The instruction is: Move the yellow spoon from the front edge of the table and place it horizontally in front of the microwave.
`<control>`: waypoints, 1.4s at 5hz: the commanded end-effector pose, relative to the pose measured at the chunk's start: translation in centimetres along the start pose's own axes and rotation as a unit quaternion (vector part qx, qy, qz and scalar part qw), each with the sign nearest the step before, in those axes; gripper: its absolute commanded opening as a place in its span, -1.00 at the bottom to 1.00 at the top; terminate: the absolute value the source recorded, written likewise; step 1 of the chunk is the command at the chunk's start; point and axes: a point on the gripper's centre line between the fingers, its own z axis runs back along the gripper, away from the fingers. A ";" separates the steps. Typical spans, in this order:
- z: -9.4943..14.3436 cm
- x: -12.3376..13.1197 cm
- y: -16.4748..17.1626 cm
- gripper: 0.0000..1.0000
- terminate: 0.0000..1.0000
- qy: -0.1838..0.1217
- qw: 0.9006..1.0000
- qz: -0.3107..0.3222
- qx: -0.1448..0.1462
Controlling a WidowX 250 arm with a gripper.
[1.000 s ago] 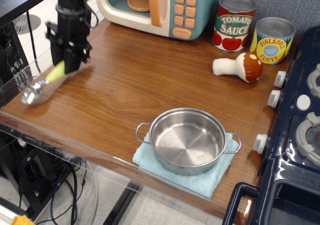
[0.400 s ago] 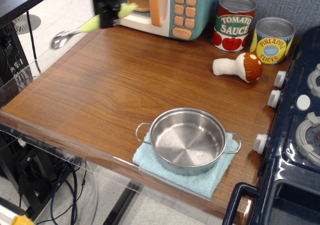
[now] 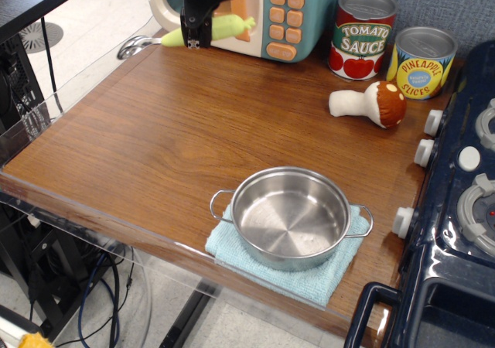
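Note:
My black gripper (image 3: 196,32) hangs in front of the microwave (image 3: 267,11) at the back left of the table (image 3: 155,147). It is shut on the yellow spoon (image 3: 218,29) near the middle of its handle. The spoon lies almost horizontal, a little above the tabletop, its pale yellow-green handle pointing right across the microwave door and its silver bowl (image 3: 131,48) sticking out left past the microwave's corner. The microwave has a cream body, teal front, orange buttons and an orange handle.
A steel pot (image 3: 290,216) sits on a light blue cloth (image 3: 309,278) at the front edge. A tomato sauce can (image 3: 362,35), a pineapple can (image 3: 421,62) and a toy mushroom (image 3: 371,103) stand at the back right. A dark blue toy stove (image 3: 456,209) fills the right side.
The gripper carried the spoon from the front left of the table back and to the right, to in front of the microwave. The spoon turned from tilted to nearly horizontal.

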 end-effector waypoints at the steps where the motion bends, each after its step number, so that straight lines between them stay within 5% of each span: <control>1: 0.2 0.9 -1.1 -1.00 -1.00 -0.026 0.993 -0.107 0.033; 5: -5.0 5.1 -1.7 -1.00 -1.00 -0.007 0.985 -0.171 -0.014; 6: -5.0 5.1 -1.8 1.00 -1.00 0.015 0.989 -0.146 -0.034; 7: -5.0 4.9 -1.7 1.00 -1.00 0.024 0.993 -0.108 -0.047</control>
